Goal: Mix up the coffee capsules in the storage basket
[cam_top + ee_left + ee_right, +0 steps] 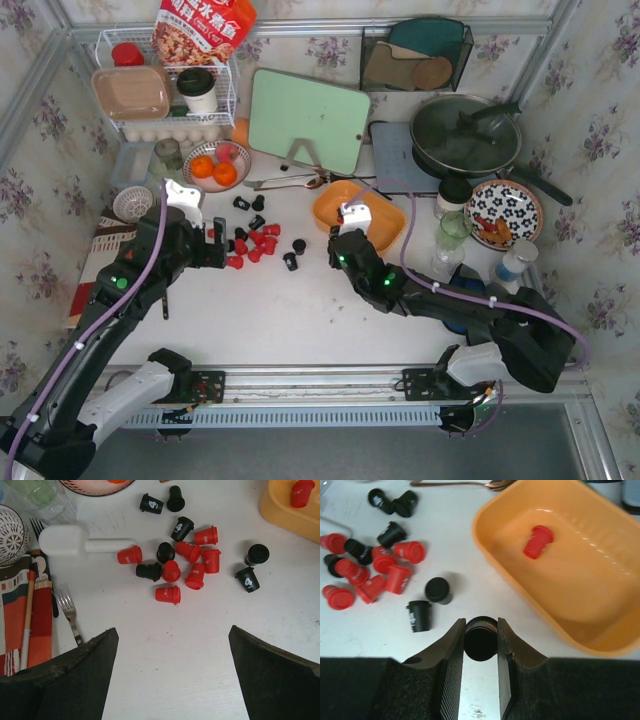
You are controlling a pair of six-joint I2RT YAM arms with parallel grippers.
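Several red and black coffee capsules (255, 240) lie loose on the white table left of centre; they also show in the left wrist view (190, 555). The orange storage basket (385, 238) stands right of them and holds one red capsule (537, 541) on its floor (600, 595). My right gripper (480, 632) is shut on a black capsule (480, 640), just off the basket's near left rim. My left gripper (172, 640) is open and empty, on the left side of the capsule pile. A corner of the basket (285, 515) shows in the left wrist view.
A bowl of oranges (215, 165), a white scoop (65, 540) and a fork (70, 612) lie left of the pile. A green cutting board (308, 120), a pan (465, 135), a clear bottle (450, 240) and a patterned plate (503, 212) stand behind and right of the basket.
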